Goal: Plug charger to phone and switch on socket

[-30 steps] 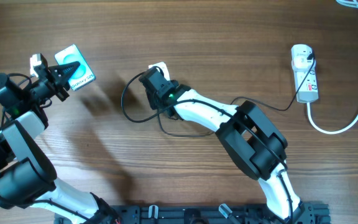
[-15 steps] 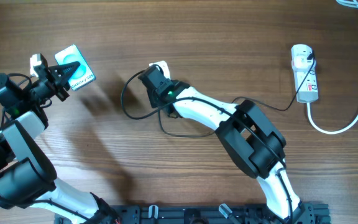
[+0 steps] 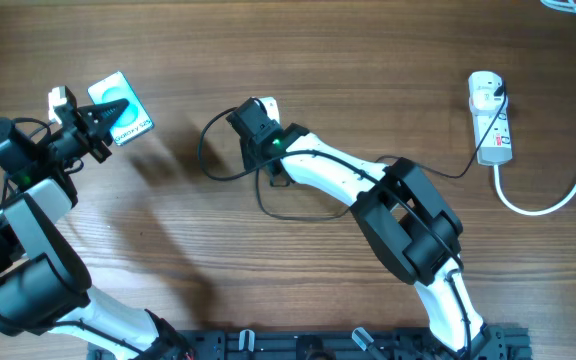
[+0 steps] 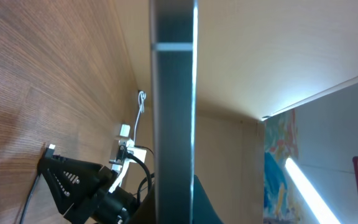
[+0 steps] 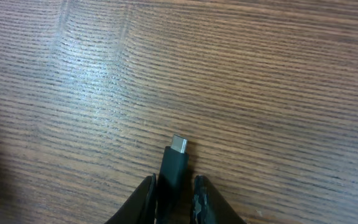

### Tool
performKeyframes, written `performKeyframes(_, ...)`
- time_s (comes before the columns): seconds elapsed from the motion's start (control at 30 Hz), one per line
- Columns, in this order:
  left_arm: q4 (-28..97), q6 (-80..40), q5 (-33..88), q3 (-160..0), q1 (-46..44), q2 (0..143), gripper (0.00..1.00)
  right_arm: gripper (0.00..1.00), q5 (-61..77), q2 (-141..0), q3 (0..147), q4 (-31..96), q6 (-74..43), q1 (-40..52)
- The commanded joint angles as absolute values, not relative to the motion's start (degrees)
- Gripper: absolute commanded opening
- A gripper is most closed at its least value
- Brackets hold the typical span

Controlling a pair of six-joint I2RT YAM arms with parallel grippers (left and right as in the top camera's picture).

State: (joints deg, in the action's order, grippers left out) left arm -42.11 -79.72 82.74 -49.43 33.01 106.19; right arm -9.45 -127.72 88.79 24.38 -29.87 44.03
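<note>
Taking hold of the charger [image 5: 174, 163] by its connector end: my right fingers [image 5: 148, 200] are closing on it, metal tip poking out ahead, just above the counter [image 5: 278, 74]. Overhead, they sit mid-counter. The cable loops beside the arm and runs to the socket [image 3: 491, 120] at far right, where the black plug looks already seated. My left fingers [image 3: 94, 124] grip the phone [image 3: 120, 108] at far left, tilted, screen lit; my left wrist camera sees it edge-on. Phone and connector are well apart. Step in hand, I judge: grasping the connector, plug-in not yet done. Next move calls for closing my right fingers on the connector and lifting it, then carrying the tip across, lining it up with the phone's port (hidden from me), then pushing straight in. Socket switch comes after; its state is too small to tell.
</note>
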Motion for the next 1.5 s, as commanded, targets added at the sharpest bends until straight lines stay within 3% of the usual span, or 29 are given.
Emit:
performKeyframes(0.0, -42.7, -78.2, 84.9, -50.7, 33.2, 106.5, 0.04, 0.23, -2.5, -132.0, 86.3, 27.1, -31.7, 44.2)
performKeyframes(0.17, -42.7, -78.2, 84.9, -50.7, 33.2, 106.5, 0.04, 0.22, -0.9, -132.0, 86.3, 27.1, -32.4, 44.2)
performKeyframes(0.23, -42.7, -78.2, 84.9, -50.7, 33.2, 106.5, 0.04, 0.13, 0.1, -132.0, 86.3, 27.4, -33.2, 44.2)
performKeyframes(0.4, -42.7, -78.2, 84.9, -50.7, 33.2, 106.5, 0.04, 0.05, 2.0, -132.0, 86.3, 28.0, -35.0, 44.2)
performKeyframes(0.57, -42.7, -78.2, 85.1, -50.7, 33.2, 106.5, 0.04, 0.04, 7.3, -131.9, 87.0, 27.9, -34.4, 44.1)
performKeyframes(0.97, -42.8, -78.1, 89.1, -50.7, 32.1, 106.5, 0.04, 0.04, 39.2, -120.5, 87.4, 26.3, -21.4, 37.6)
performKeyframes(1.47, -47.2, -78.1, 83.5, -50.7, 15.6, 106.5, 0.04, 0.04, 53.2, -105.4, 72.7, 25.2, -18.0, 29.0)
